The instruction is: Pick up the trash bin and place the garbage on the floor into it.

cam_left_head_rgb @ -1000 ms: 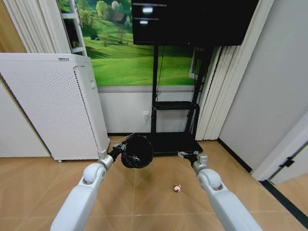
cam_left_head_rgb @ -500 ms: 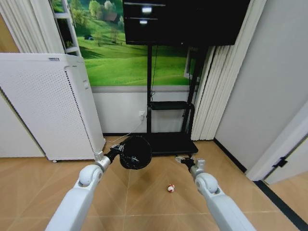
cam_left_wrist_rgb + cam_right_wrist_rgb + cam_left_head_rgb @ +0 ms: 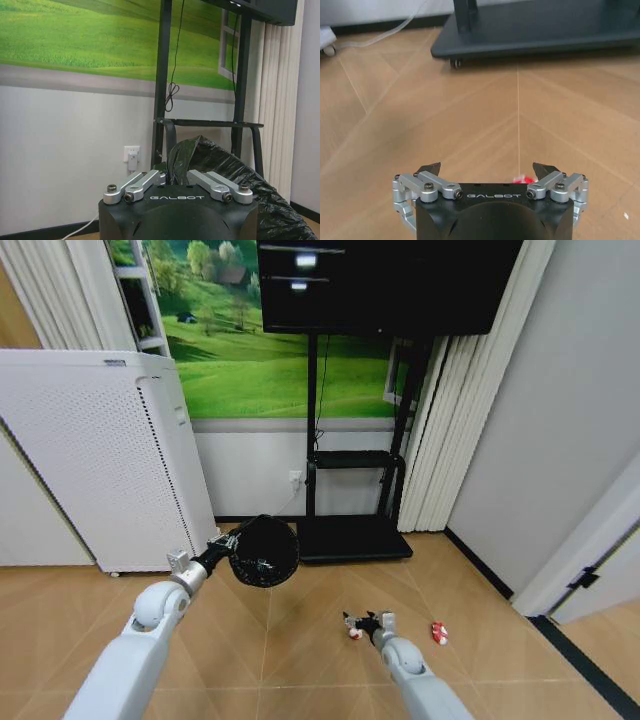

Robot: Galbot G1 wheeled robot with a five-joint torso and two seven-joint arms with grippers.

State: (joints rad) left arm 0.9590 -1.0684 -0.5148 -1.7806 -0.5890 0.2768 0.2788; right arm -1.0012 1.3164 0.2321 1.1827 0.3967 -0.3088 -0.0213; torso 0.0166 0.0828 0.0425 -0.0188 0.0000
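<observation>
The trash bin (image 3: 263, 551) is held aloft, pinched at its rim by the left tool (image 3: 222, 551). The right tool (image 3: 358, 621), spread, is lowered over a red-and-white scrap (image 3: 354, 633) on the floor; closing on it seems needed next.

Both arms are showing smooth pale grey-white shells with rounded joints, and each one is narrowing to a black wrist part. The left gripper (image 3: 176, 176) is wearing a black housing with the white word GALBOT on it; silver metal link bars with dark screw heads are sitting on its top edge. The right gripper (image 3: 488, 169) is carrying the same black housing, the same white lettering, silver brackets with screws, and black pointed fingertips (image 3: 431, 167).
</observation>
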